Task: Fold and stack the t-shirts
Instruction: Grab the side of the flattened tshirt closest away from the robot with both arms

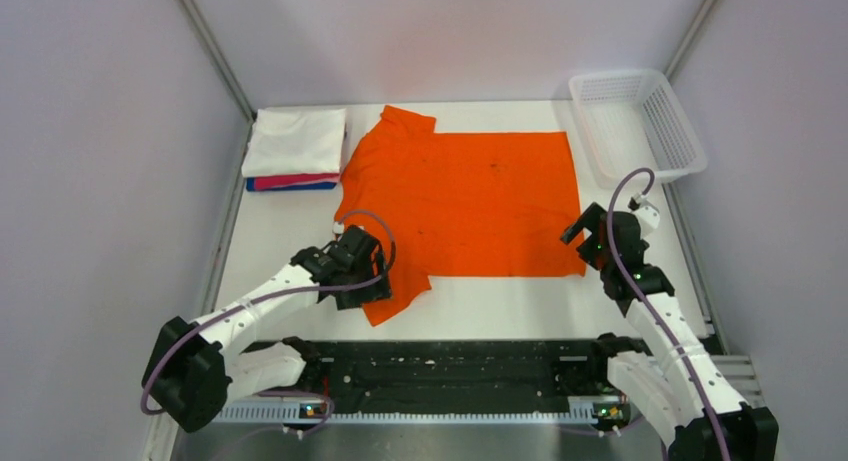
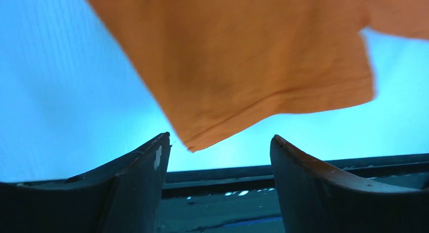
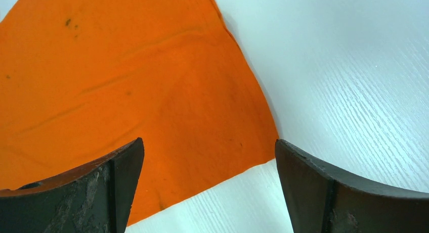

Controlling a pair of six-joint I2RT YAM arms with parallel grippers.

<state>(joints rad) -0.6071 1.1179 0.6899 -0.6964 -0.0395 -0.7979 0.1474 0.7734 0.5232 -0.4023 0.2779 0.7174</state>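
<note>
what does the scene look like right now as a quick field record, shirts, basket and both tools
orange t-shirt: spread flat mid-table, unfolded
folded stack: far left corner, white on top, pink-red and blue beneath
basket: white mesh, far right corner
left tool: open, at the near sleeve hem, not pinching it
right tool: open, above the shirt's near right corner
task stage: orange shirt not yet folded

Orange t-shirt (image 1: 470, 201) flat on table (image 1: 500, 303)

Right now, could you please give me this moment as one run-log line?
orange t-shirt: spread out, unfolded | left gripper: open at sleeve hem | right gripper: open over hem corner | folded t-shirts: stacked, far left
</note>
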